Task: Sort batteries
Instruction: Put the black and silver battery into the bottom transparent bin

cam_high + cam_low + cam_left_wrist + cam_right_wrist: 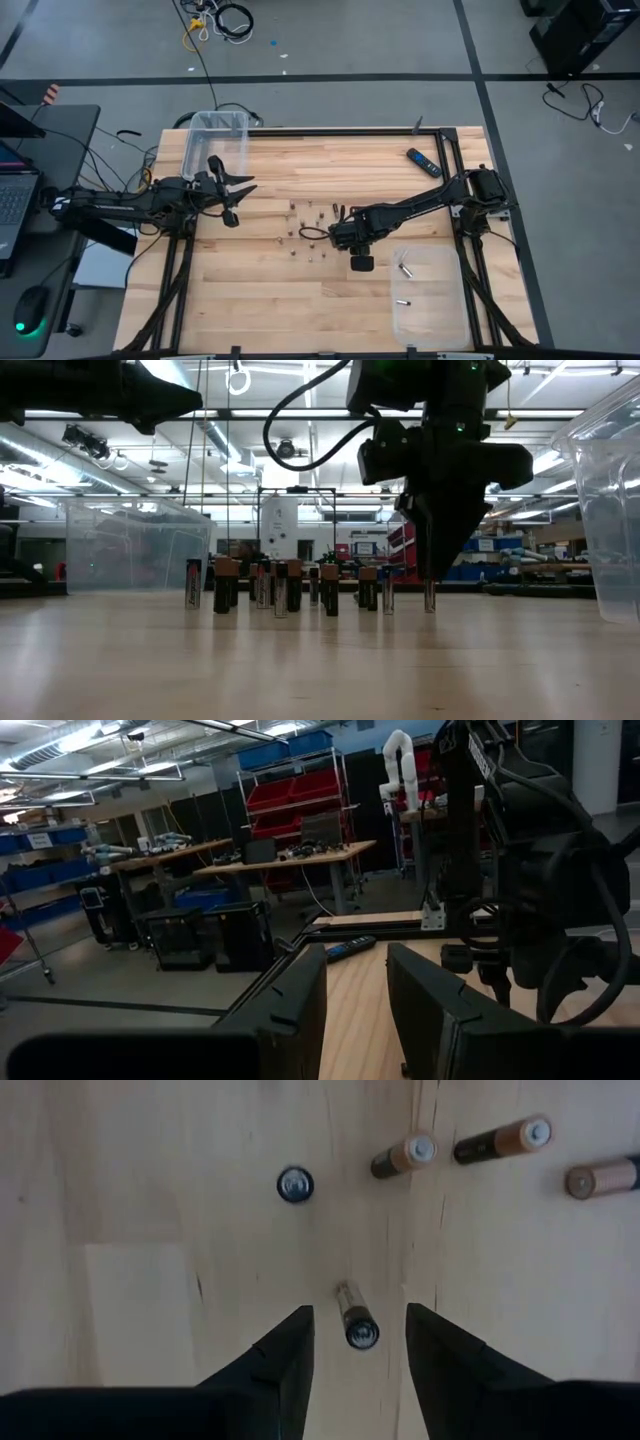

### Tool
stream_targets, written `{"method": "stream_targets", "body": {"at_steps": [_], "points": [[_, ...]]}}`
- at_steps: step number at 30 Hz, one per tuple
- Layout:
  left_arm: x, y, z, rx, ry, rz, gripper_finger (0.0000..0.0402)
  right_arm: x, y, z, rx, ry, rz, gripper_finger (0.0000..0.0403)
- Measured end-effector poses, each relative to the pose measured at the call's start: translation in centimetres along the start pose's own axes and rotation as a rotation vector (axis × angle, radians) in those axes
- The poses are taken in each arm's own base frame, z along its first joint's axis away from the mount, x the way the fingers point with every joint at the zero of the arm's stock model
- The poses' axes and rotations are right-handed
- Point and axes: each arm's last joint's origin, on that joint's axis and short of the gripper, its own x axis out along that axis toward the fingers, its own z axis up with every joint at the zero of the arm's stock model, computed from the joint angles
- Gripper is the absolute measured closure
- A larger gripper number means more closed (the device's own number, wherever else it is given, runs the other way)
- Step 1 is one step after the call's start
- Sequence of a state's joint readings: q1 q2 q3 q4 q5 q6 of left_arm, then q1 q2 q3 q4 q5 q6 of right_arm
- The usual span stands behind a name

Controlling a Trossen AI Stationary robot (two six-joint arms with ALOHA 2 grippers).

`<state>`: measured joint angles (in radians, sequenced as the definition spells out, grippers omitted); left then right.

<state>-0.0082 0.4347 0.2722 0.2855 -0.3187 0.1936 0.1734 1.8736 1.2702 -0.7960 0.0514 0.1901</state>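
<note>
L arm waits at the left edge of the surface (pixel 300 300), by a clear bin (pixel 215 140); left gripper (pixel 240 190) hangs high w/ fingers part-open, holding nothing, well apart from the batteries (pixel 310 230).

Batteries stand upright in a loose cluster mid-surface. R arm reaches in from the right, so it's the nearer arm by far. Right gripper (pixel 360 262) points straight down just right of the cluster, fingers spread w/ an empty gap.

Key relation: one standing battery (pixel 357 1320) sits directly under the right gripper (pixel 357 1342), between the two fingers but touching neither. Its long axis is vertical, in line w/ the gripper's approach, so a straight drop then a squeeze looks like what's needed, imo.

View diffs: high view gives layout plus a second clear bin (pixel 430 290) lower right w/ a few cells lying in it; cells there are too small to judge centring. Low view shows cells upright and the fingers low over one cell (pixel 429 596). R wrist view alone shows the cell centred in the gap.
</note>
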Motion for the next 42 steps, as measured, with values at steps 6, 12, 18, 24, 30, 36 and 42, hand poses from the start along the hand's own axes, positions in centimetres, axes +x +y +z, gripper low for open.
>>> {"method": "stream_targets", "body": {"at_steps": [6,12,18,24,30,36,42], "points": [[0.0,0.0,0.0,0.0,0.0,0.0,0.0295,0.07,-0.26,0.01,0.006,0.0,-0.001,0.0259],[0.04,-0.03,-0.07,0.001,0.006,-0.001,0.0295,0.09,-0.69,0.09,0.012,0.0,-0.004,0.0278],[0.05,-0.06,-0.22,0.007,0.021,-0.004,0.0295,0.1,-0.83,0.1,-0.004,0.001,-0.004,0.0305],[0.05,-0.06,-0.24,0.007,0.023,-0.004,0.0295,0.1,-0.8,0.1,-0.01,0.003,0.005,0.0336],[0.05,-0.06,-0.24,0.007,0.023,-0.004,0.0295,0.21,-0.7,0.09,-0.014,0.011,0.036,0.0376],[0.05,-0.06,-0.25,0.008,0.024,-0.004,0.0295,0.21,-0.68,0.13,-0.014,0.008,0.039,0.0389],[0.05,-0.06,-0.25,0.008,0.024,-0.004,0.0295,0.14,-0.69,0.07,-0.014,0.012,0.039,0.0387]]}}
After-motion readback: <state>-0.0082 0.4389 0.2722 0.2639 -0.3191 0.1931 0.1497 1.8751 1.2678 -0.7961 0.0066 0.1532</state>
